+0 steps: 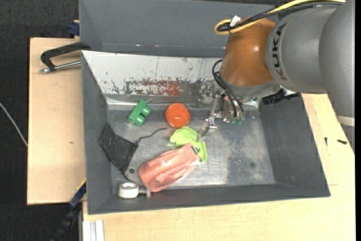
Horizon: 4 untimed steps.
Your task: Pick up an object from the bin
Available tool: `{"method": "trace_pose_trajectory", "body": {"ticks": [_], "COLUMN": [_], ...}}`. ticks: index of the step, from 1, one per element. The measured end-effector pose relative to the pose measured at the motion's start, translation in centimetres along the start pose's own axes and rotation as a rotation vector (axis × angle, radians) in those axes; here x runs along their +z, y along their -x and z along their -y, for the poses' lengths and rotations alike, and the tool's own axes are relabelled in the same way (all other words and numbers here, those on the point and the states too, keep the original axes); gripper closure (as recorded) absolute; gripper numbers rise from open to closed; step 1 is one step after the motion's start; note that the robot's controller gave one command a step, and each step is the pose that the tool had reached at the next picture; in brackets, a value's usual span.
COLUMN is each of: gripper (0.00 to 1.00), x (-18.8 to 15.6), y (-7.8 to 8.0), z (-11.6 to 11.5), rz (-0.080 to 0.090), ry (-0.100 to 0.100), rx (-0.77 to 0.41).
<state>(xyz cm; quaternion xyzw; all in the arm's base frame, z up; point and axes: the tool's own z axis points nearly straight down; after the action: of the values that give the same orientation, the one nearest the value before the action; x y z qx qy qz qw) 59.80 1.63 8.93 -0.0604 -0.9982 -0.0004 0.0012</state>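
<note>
Your gripper (221,114) hangs over the middle of the bin (254,152), just right of the lime-green crumpled piece (186,136) — clenched or released, can't tell. It looks soft and light — pinch a raised fold.

- The hand (217,115) is a small cluster of dull metal parts with a speck of green.
- Just above the hand sits a rounded, glossy orange cover (248,56).
- Beyond the cover, away from the hand, a thick grey arm link (316,48) bears dark lettering (276,51).
- A yellow cable (293,4) arcs over the cover, and thin black cables (219,80) loop just above the hand.
</note>
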Motion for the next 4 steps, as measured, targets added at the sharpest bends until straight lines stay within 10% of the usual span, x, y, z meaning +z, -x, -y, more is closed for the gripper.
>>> {"method": "trace_pose_trajectory", "body": {"ticks": [1,2,3,4], "gripper": [0.0,0.0,1.0,1.0], "x": [-5.1,1.2,0.6,0.6], "y": [0.6,-0.3,-0.1,-0.1], "z": [-0.7,0.6,0.5,0.5], "rz": [0.014,0.003,0.007,0.007], "ry": [0.003,0.002,0.002,0.002], "rx": [0.022,0.331,0.346,0.346]}}
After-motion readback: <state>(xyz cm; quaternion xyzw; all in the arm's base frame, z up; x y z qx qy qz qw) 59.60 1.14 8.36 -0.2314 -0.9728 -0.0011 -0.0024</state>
